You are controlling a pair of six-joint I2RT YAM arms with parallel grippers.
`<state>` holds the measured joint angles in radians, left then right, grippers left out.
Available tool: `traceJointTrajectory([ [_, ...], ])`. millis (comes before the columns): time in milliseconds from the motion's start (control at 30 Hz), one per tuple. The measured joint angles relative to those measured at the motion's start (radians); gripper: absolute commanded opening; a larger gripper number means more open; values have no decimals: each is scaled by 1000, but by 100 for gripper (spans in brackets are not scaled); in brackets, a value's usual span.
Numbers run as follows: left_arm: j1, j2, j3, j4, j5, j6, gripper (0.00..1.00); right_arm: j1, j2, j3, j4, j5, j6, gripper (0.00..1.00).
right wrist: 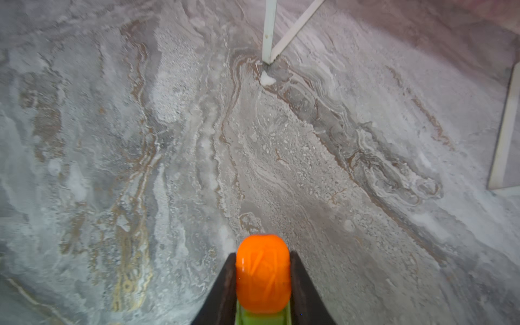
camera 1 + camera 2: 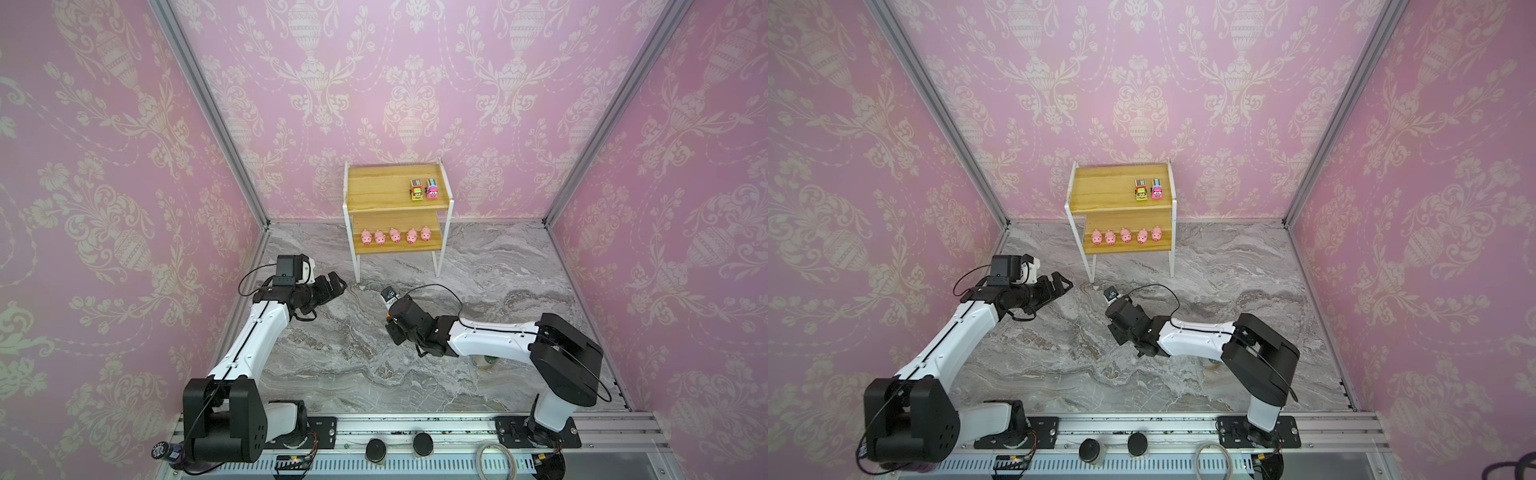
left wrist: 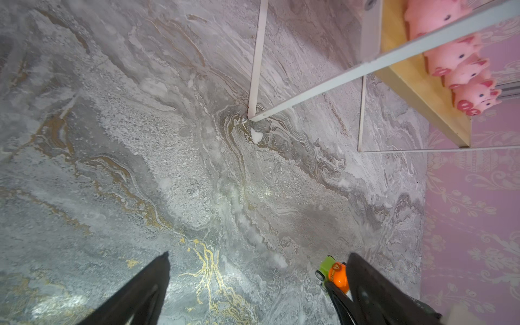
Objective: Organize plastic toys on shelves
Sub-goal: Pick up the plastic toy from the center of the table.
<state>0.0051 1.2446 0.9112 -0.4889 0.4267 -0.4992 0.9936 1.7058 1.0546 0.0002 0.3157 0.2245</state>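
My right gripper point(image 1: 263, 253) is shut on the orange-and-green toy truck point(image 1: 263, 273), low over the marble table in front of the shelves point(image 2: 376, 189). In the left wrist view the same truck point(image 3: 333, 274) shows beside one finger of my left gripper point(image 3: 259, 254), which is open and holds nothing. In both top views my left gripper point(image 2: 336, 286) hangs left of the rack's front leg, and my right gripper point(image 2: 392, 328) is just right of it. Two trucks point(image 2: 424, 189) stand on the top board. Several pink pigs point(image 2: 395, 235) line the lower board.
The rack's thin white legs point(image 2: 356, 266) stand close ahead of both grippers. A round can point(image 2: 484, 361) is partly hidden under the right arm. A dark bottle point(image 2: 166, 451) lies by the left arm's base. Pink walls close the sides and back.
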Motion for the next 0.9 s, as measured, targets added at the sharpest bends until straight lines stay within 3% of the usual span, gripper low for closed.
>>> traceJointTrajectory([
  [167,-11,-79,10,-27,-52,16,99,0,-138,124,-138,0,4,19],
  [400,-111,-160,130,-84,-172,69,99,0,-213,375,-334,24,8,20],
  [567,-242,-170,258,-87,-251,176,99,-7,-174,629,-457,61,-3,20],
  [900,-304,-144,355,-32,-266,359,99,-66,8,1001,-576,133,-7,20],
])
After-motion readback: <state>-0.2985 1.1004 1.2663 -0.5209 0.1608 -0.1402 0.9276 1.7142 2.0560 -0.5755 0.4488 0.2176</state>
